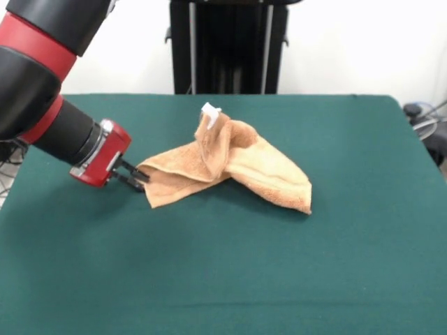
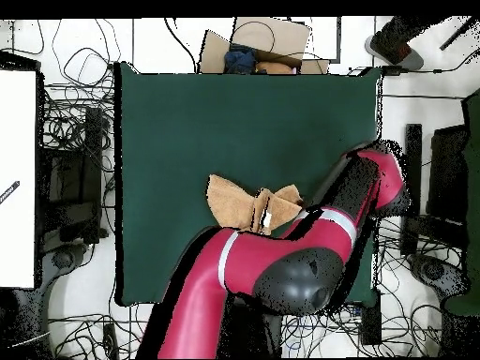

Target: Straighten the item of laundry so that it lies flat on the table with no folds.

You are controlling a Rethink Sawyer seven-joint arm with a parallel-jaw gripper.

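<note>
The light orange-tan terry-cloth towel lies near the middle of the dark green felt-topped table, bunched and peaked, its small white tag on the raised fold. Flattening looks barely started; every fold remains. The red and black arm's gripper sits at the towel's nine o'clock corner in the front view, dark fingers apparently pinching that edge.

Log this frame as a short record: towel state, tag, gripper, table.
towel: crumpled, peaked in the middle, folded over itself, not flat
tag: white, sticking up at the towel's peak
gripper: low over the table, tips at the towel's corner; open or shut unclear
table: green top
task: not done
</note>
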